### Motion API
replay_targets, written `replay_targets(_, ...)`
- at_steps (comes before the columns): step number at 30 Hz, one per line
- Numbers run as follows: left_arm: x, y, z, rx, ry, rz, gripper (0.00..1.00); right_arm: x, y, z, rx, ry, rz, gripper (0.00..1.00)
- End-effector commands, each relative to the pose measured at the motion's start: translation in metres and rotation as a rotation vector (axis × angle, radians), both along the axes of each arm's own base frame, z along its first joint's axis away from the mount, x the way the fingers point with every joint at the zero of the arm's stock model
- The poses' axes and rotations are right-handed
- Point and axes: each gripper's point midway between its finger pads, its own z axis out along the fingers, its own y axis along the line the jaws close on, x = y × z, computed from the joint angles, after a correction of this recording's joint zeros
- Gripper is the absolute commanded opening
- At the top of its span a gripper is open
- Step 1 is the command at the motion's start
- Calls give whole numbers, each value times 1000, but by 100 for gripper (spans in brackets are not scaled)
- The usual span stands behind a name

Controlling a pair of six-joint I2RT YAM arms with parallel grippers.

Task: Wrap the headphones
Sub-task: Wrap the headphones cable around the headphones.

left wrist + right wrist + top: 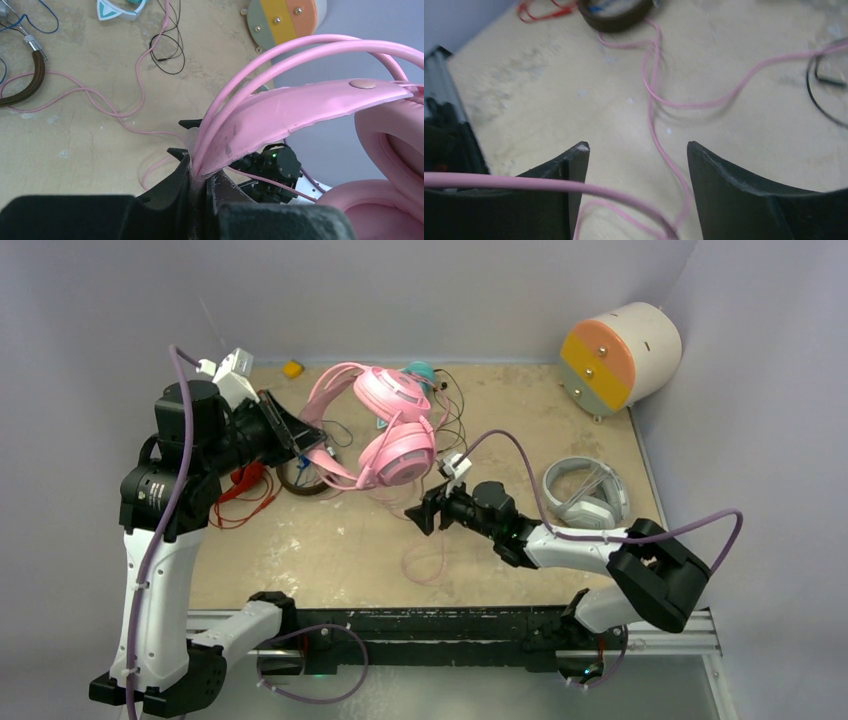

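Left pincer (199, 167) clamped tight on pink headphones' (395, 430) headband (300, 107), holding them raised over counter (320, 560) far-middle so cable (499, 181) trails free. Right pincer (638, 160) wide open, gripping nothing, cable draped across one finger, probably lining up to catch it for winding.

The near-left stretch of the surface (300, 560) lies bare, open room for a pass. The centre is crowded: the pink headphones (395, 445) hang raised from the left end effector (315, 443), and a pink cable (425, 565) loops on the surface and drapes over one finger of the right end effector (425, 512), whose jaws stand apart. Brown headphones (300, 483) and a red cable (240, 502) clutter the left edge. The grey-white headphones (585, 492) and a cylinder (620, 358) stand at the right — bare room lies between them.
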Motion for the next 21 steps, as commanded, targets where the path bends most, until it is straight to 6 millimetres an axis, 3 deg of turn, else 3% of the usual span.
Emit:
replay_targets(1, -10, -11, 28, -86, -67, -54, 0, 2, 35, 77, 169, -136, 127, 68)
replay_targets(5, -13, -19, 24, -114, -59, -107, 0, -11, 37, 87, 198, -141, 188, 44)
replay_targets(7, -14, -23, 20, -121, -66, -133, 0, -14, 34, 92, 211, -141, 187, 25)
replay_targets(11, -21, -29, 7, -105, -85, -211, 0, -19, 22, 96, 223, -115, 153, 3)
replay_targets(21, -39, -44, -34, -110, -45, -379, 0, -24, 8, 121, 212, -95, 120, 0)
